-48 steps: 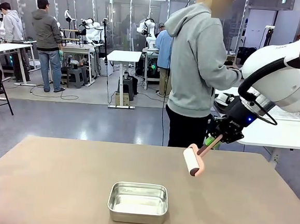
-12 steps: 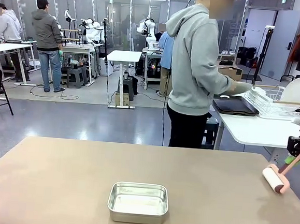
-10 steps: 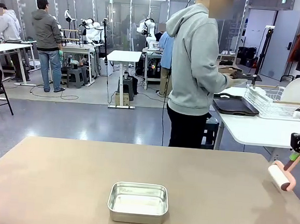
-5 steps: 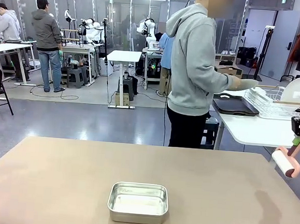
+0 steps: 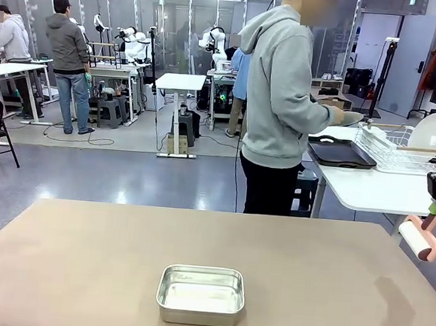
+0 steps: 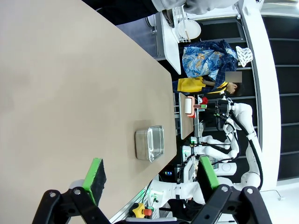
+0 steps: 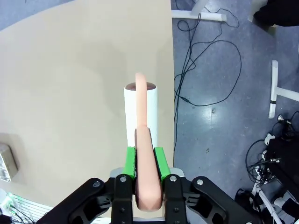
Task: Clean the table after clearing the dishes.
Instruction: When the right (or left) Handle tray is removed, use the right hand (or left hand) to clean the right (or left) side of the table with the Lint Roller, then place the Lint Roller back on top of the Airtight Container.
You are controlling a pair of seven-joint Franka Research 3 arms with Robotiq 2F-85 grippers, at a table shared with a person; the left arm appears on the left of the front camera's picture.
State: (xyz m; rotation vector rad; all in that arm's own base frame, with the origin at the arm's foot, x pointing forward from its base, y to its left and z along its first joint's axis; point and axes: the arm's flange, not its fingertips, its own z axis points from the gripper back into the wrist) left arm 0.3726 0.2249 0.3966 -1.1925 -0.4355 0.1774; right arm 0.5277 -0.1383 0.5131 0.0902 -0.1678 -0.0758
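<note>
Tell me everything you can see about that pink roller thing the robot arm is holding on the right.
It looks like a lint roller: a white cylinder on a salmon-pink handle, seemingly plastic, whose arm curves over the cylinder's end. The right pincer is shut on the handle, green pads pressing both sides. In the front view the roller hangs tilted, cylinder lowest, near the table's right edge, apparently raised off the top. From the wrist camera the cylinder sits just inside that edge. Nothing but the pincer touches it.
</note>
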